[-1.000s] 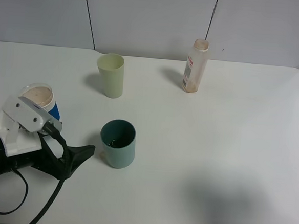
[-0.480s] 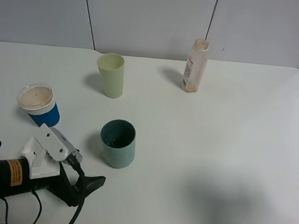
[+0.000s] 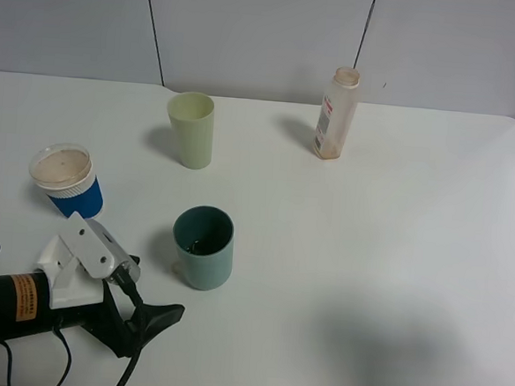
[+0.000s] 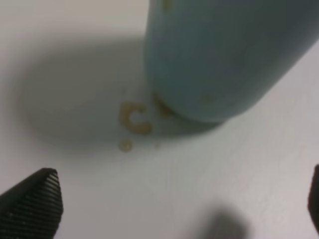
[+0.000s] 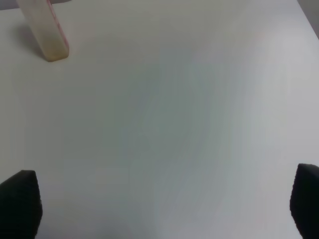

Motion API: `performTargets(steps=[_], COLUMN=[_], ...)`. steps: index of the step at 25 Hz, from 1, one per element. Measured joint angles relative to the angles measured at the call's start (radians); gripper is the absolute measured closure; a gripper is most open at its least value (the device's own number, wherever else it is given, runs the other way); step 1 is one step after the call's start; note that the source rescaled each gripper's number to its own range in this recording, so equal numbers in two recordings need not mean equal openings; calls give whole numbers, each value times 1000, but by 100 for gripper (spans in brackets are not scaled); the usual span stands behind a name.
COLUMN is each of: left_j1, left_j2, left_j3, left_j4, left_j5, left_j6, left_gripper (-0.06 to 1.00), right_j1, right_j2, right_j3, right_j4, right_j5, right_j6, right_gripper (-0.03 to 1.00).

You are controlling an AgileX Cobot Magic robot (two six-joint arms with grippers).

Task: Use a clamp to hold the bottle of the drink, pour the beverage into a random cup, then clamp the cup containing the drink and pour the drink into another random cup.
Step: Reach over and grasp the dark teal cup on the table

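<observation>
While my left jaws stand wide open with nothing between them, low over the smooth white tabletop [image 3: 394, 256], the plain teal straight-sided tumbler [image 3: 203, 247] stands upright near their tips. It is at about one o'clock from them in the high view, taking twelve as toward the back wall. A little dark brown liquid [image 3: 199, 245] lies in its dark green bottom. Between my ribbed black fingertips [image 4: 32, 204] and the tumbler's matte wall [image 4: 224, 55] there is only tabletop. A tan C-shaped smear [image 4: 133, 118] and a small drop lie on it just beside the tumbler's foot.

Around the tumbler:
- At ten o'clock, well apart, stands the short paper cup with a ribbed blue sleeve and wide pale rim [image 3: 67, 180]. It sits beyond my left arm's white bracket and is clear of the jaws.
- At twelve o'clock stands the taller pale yellow-green tumbler [image 3: 191, 129], smooth and slightly tapered.
- Between one and two o'clock, far back near the wall, stands the slim translucent plastic bottle with a tan neck and red-printed white label [image 3: 336, 115]. It is upright.

My right jaws are also spread wide and empty over plain tabletop, with the bottle [image 5: 45, 30] well ahead of them. The high view does not show them.
</observation>
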Motion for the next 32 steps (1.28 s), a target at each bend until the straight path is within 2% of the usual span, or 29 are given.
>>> performTargets(steps=[10,22,32], left_j1=[0,0,0], left_j2=[-34,-38,-38], left_j3=[-2,-83,-88], left_j4=[1,7,42], left_j5=[0,0,0], left_j6=[0,7,8], left_gripper=[-6,-6,-6], right_j1=[0,0,0], right_j2=[0,0,0], right_j3=[0,0,0], right_j4=[0,0,0], right_j5=[0,0,0], right_j6=[0,0,0], right_gripper=[-3,-3,-3])
